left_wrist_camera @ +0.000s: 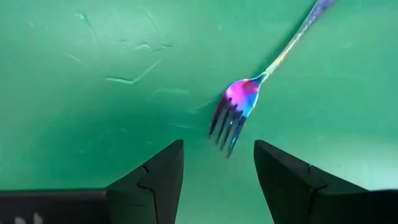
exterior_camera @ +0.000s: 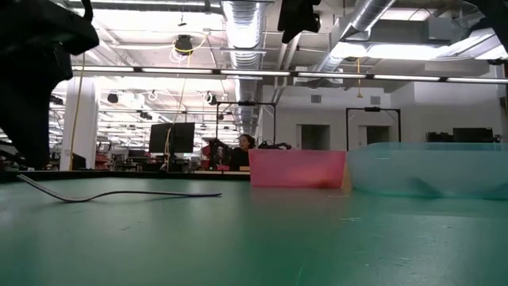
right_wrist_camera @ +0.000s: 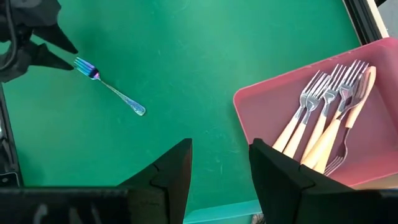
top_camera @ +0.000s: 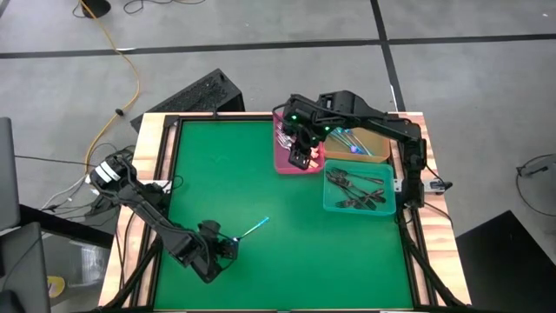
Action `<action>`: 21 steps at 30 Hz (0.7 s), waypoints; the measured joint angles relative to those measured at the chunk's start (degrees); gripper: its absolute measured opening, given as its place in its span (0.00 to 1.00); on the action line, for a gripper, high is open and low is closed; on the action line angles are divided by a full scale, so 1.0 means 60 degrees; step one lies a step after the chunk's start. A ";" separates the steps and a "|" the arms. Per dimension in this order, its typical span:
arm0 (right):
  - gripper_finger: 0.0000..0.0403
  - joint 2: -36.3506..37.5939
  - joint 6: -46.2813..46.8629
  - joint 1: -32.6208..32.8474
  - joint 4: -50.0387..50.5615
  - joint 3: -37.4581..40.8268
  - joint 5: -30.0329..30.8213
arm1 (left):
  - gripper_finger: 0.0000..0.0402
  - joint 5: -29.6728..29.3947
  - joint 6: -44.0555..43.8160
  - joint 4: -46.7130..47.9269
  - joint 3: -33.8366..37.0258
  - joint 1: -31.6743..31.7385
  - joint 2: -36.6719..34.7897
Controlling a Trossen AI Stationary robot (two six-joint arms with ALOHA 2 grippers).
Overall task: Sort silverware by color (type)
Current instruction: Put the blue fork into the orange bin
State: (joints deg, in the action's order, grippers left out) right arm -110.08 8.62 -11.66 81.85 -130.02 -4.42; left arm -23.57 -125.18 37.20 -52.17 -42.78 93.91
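Last blue fork [left_wrist_camera: 249, 102] loose on the green counter [top_camera: 261, 174]; left gripper [left_wrist_camera: 217, 180] right behind its tines, fingers spread, holding nothing. Next: drop and pinch it. Right gripper [right_wrist_camera: 217, 174] also spread, over pink bin [right_wrist_camera: 273, 106]

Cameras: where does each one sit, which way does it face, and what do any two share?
High: overhead, looking down on the green table, both arms.
Low: table height, facing the pink bin and room.
Left wrist: past the open left gripper at the blue fork.
Right wrist: past the open right gripper, above the tan-handled forks.
Shared: both wrist views show the blue fork.
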 joint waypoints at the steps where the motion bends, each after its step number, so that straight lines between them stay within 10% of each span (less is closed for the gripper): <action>1: 0.45 0.0000 0.0000 0.0002 -0.0004 0.0000 -0.0001 | 0.44 -0.0054 -0.0119 -0.0082 0.0045 0.0000 0.0000; 15: 0.45 0.0000 -0.0007 0.0003 -0.0001 0.0000 -0.0001 | 0.43 -0.0452 -0.0797 -0.2492 0.1331 -0.0015 -0.0051; 21: 0.45 0.0000 -0.0141 0.0003 -0.0001 0.0000 -0.0001 | 0.28 -0.0836 -0.0815 -0.2280 0.1367 0.0020 -0.0021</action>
State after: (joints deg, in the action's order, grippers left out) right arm -110.08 7.78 -11.64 81.84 -130.02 -4.43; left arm -28.58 -130.07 23.52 -43.97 -42.66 93.78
